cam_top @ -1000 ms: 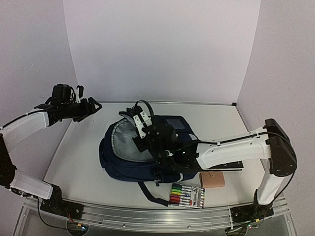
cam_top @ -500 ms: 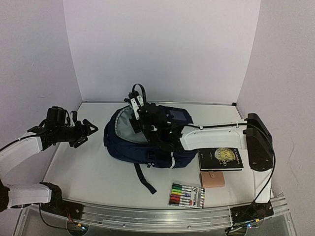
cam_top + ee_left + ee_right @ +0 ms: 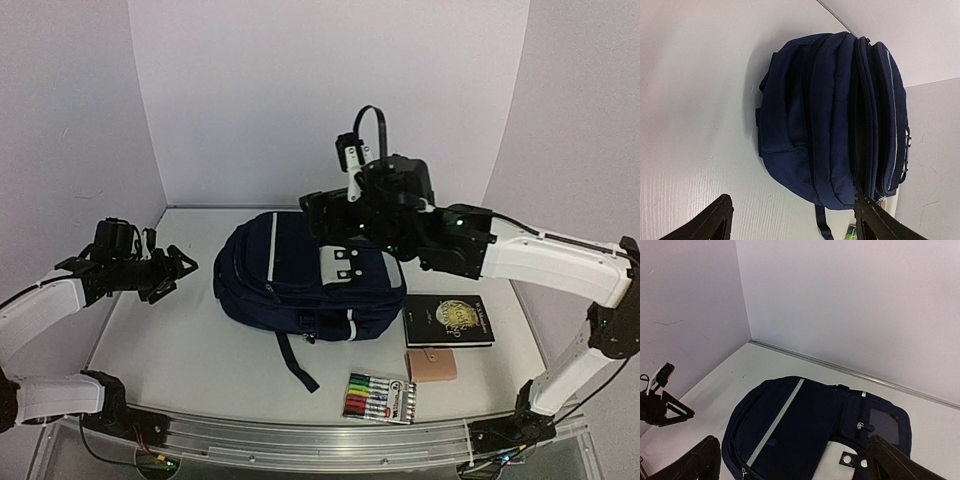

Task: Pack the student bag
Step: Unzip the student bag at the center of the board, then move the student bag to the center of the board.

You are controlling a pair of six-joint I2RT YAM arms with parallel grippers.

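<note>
Jaws were apart on both arms, nothing held — the student bag (image 3: 300, 282) lay flat on the desk (image 3: 190, 350).

The left jaws hung low, level with the bag's rounded end and aimed at it, near but not touching. The right jaws were raised high over its far side, looking down on the striped front. The bag's long axis ran left to right across the desk, its zip seams (one showing a dark gap in the left wrist view) facing the left arm. The book (image 3: 448, 322) and pink wallet (image 3: 431, 365) lay just right of the bag, the marker pack in front of it — nearer the right arm, probably the one to fetch them.
</note>
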